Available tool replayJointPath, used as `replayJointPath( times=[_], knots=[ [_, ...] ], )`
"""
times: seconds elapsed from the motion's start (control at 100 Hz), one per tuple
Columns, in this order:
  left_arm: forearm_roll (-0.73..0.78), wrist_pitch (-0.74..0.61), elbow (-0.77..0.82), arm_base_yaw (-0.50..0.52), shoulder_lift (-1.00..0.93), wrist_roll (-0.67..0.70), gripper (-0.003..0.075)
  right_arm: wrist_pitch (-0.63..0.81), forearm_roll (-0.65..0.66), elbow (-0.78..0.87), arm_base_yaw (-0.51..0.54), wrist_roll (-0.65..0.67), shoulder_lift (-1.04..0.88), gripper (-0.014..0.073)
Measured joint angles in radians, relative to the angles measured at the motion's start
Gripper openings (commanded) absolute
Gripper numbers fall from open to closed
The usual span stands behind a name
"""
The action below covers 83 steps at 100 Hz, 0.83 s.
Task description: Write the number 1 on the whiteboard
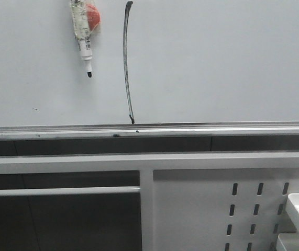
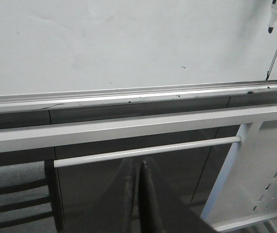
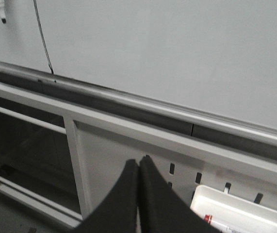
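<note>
Overhead, the whiteboard (image 1: 212, 63) fills the upper part of the front view, its silver rail (image 1: 217, 129) running along the lower edge; the number 1 (image 1: 128, 63), a long thin black stroke with a slight curve, runs from near the top edge down to just above the rail; a marker (image 1: 82, 31) hangs on the board just to its left, tip down, with a red piece (image 1: 92, 16) behind it; the board to the right of the stroke is wide and bare. Both arms hang low, well apart from the board; the left fingers (image 2: 138, 194) are pressed together, grasping nothing; the right fingers (image 3: 138, 194) likewise, above a white tray (image 3: 235, 211) beside the perforated panel (image 1: 254, 209).
</note>
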<state>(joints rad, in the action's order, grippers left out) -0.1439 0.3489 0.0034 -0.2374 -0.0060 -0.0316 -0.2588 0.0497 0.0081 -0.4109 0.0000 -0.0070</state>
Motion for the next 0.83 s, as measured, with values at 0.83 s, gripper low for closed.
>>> replayJointPath(
  times=[0.83],
  knots=[
    [0.0, 0.0, 0.0, 0.0, 0.0, 0.0, -0.002, -0.069, 0.0, 0.0, 0.0, 0.0, -0.002, -0.0059]
  ],
)
